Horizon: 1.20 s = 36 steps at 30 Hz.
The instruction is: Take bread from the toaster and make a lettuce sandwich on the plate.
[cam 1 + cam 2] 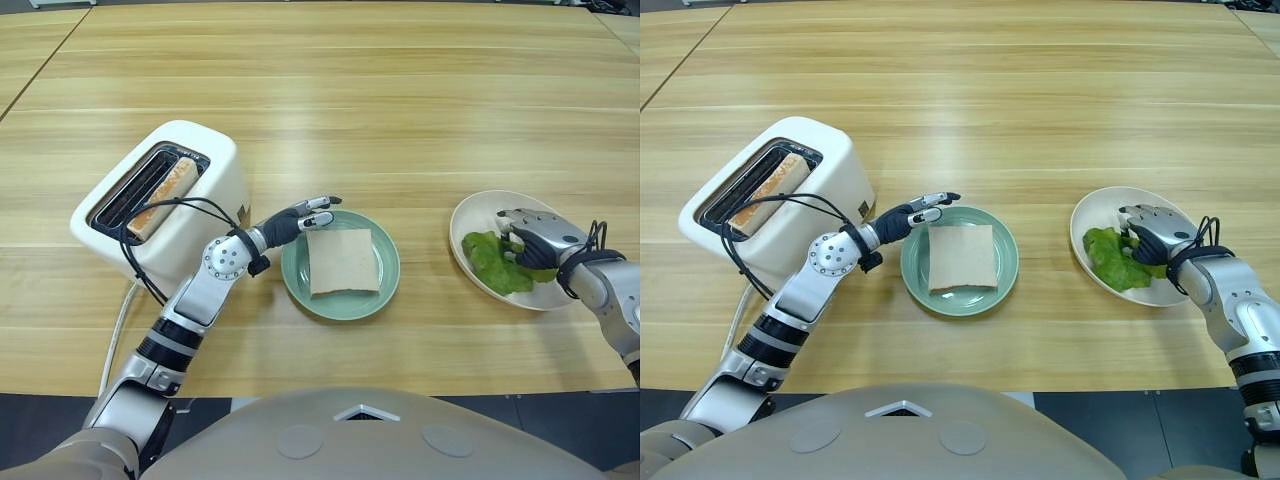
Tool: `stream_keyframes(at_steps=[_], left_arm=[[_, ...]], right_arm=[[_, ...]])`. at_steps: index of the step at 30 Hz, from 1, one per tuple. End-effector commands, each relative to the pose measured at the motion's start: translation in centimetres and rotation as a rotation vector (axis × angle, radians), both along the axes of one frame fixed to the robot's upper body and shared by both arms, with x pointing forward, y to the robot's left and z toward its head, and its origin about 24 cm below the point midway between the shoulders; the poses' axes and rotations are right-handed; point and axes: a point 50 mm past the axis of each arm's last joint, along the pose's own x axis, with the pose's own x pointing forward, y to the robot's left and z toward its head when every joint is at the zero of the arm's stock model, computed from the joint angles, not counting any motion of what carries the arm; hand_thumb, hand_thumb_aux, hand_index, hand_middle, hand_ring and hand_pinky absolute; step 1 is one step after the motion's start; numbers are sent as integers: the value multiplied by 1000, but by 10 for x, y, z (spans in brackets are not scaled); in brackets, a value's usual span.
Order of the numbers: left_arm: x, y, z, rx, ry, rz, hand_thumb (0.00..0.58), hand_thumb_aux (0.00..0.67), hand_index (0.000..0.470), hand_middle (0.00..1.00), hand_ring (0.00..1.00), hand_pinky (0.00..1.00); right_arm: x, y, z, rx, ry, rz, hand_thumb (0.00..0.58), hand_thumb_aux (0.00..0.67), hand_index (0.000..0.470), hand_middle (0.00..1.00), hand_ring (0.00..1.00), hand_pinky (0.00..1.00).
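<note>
A white toaster (190, 185) stands at the left with one slice of bread (165, 195) in its slot. A green plate (340, 265) in the middle holds a flat bread slice (342, 261). My left hand (300, 220) hovers at the plate's upper left rim, fingers stretched out and holding nothing. At the right a cream plate (480, 215) carries green lettuce (495, 262). My right hand (535, 238) rests on the lettuce with its fingers nearly straight; the lettuce still lies on the plate.
A black cable (150, 240) loops from my left arm in front of the toaster, and a white cord (118, 335) runs from the toaster toward the near table edge. Bare wooden tabletop (380, 100) stretches behind the plates.
</note>
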Motion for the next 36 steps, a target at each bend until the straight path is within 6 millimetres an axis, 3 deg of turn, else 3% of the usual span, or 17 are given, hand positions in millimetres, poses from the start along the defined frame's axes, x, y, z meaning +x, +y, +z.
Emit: stream_keyframes(at_steps=[1, 12, 18, 23, 28, 32, 36], left_arm=[[2, 3, 28, -59, -94, 31, 0, 0, 0, 0, 0, 0], [-6, 28, 102, -115, -336, 91, 0, 0, 0, 0, 0, 0], [-7, 44, 128, -118, -416, 135, 0, 0, 0, 0, 0, 0], [-6, 64, 148, -109, -492, 201, 0, 0, 0, 0, 0, 0], [-3, 85, 165, -120, -543, 273, 0, 0, 0, 0, 0, 0], [-4, 95, 160, -91, -541, 320, 0, 0, 0, 0, 0, 0], [-9, 122, 160, -5, -579, 423, 0, 0, 0, 0, 0, 0]], right_arm=[[4, 0, 6, -27, -34, 29, 580, 670, 470, 0, 0, 0], [11, 13, 33, 6, -211, 127, 580, 670, 470, 0, 0, 0], [7, 43, 57, 172, -316, 264, 580, 670, 470, 0, 0, 0], [-4, 87, 71, 406, -333, 463, 580, 670, 470, 0, 0, 0], [0, 126, 57, 469, -259, 611, 580, 670, 470, 0, 0, 0], [11, 153, 43, 489, -241, 688, 580, 670, 470, 0, 0, 0], [16, 182, 25, 480, -212, 778, 580, 670, 470, 0, 0, 0]])
